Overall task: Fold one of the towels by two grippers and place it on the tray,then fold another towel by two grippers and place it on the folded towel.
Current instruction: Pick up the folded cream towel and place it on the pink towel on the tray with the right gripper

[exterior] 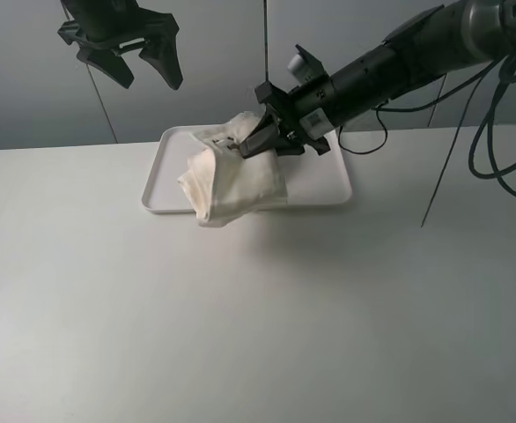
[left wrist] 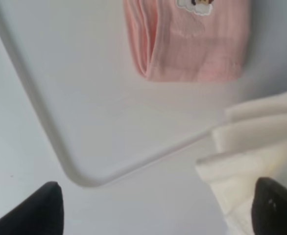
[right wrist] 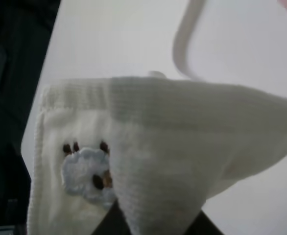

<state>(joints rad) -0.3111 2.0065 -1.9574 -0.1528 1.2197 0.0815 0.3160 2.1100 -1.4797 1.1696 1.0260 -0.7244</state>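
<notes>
Pink towel [left wrist: 190,41]: pale pink terry, folded into a compact rectangle with its layered edges showing on one side and a small embroidered patch; lies flat inside the tray.
Cream towel [exterior: 232,181]: off-white terry, bunched and folded over itself, lifted above the tray's front edge and hanging partly past it; small embroidered animal face on one corner.
Tray [exterior: 157,181]: flat, white, rectangular with rounded corners and a low rim; lies under both towels.

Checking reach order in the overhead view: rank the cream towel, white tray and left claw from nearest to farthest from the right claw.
1. Cream off-white terry cloth towel: pinched in the right claw, hanging over the tray.
2. Flat white rectangular plastic tray: directly beneath the claw.
3. Left claw: raised, open, up at the left.
</notes>
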